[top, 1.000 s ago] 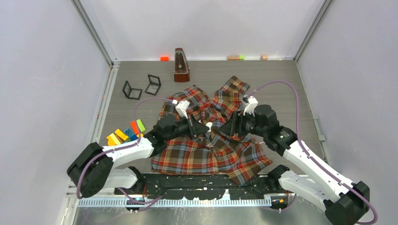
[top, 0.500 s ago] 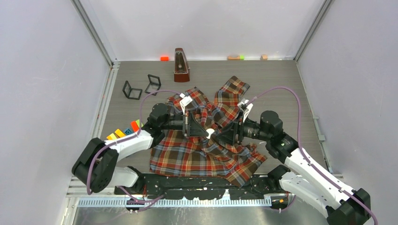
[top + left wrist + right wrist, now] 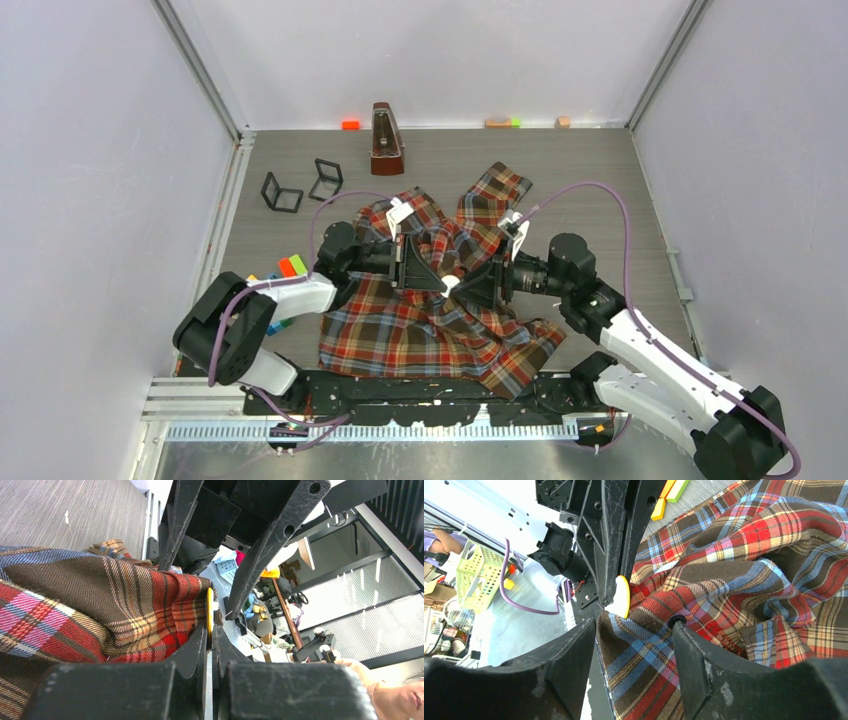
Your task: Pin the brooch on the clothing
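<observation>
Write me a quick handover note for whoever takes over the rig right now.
Left gripper: jaws shut on the brooch, a thin white disc with a yellow rim, pressed edge-on against the shirt fold.
Right gripper: jaws apart around a raised fold of the plaid shirt; grip not confirmed.
Both grippers meet mid-shirt, fabric lifted off the table.
Done: brooch picked up and brought to the cloth.
Left: whether the pin has pierced the fabric isn't visible; finish pinning, release, lay the shirt down.

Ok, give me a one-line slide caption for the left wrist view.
Left pincer shut on a thin yellow-rimmed white disc brooch, pressed against a lifted fold of the red, brown and blue plaid shirt.
</observation>
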Controlling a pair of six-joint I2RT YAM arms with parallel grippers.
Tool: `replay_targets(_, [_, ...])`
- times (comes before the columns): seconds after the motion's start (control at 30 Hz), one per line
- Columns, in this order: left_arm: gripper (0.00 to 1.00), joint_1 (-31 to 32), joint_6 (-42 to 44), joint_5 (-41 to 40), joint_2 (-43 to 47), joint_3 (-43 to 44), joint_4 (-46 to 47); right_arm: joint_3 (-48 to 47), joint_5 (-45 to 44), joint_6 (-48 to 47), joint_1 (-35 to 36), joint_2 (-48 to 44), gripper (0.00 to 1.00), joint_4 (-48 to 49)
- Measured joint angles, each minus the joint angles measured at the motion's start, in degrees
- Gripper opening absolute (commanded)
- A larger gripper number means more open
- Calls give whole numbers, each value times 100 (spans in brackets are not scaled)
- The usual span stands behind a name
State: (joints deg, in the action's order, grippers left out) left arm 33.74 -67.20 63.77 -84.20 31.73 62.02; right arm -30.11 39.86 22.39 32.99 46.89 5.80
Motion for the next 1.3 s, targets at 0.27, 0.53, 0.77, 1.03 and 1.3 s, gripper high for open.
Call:
replay_targets(0.27, [0,-11,271,50,133,0,-372,44,83,111,57,245,57,227])
replay_targets(0.53, [0,-13,468,61,212,0,-638,46,168,289,153,592,51,505])
replay_targets(0.77, [0,-50,570,52,212,0,-715,42,181,428,186,758,33,673])
replay_targets(1.03, [0,-127,850,31,273,-57,-946,-33,313,756,210,1154,19,815])
replay_targets(1.3, [0,-146,1110,-103,503,-79,-1169,22,181,1204,219,1185,8,1058])
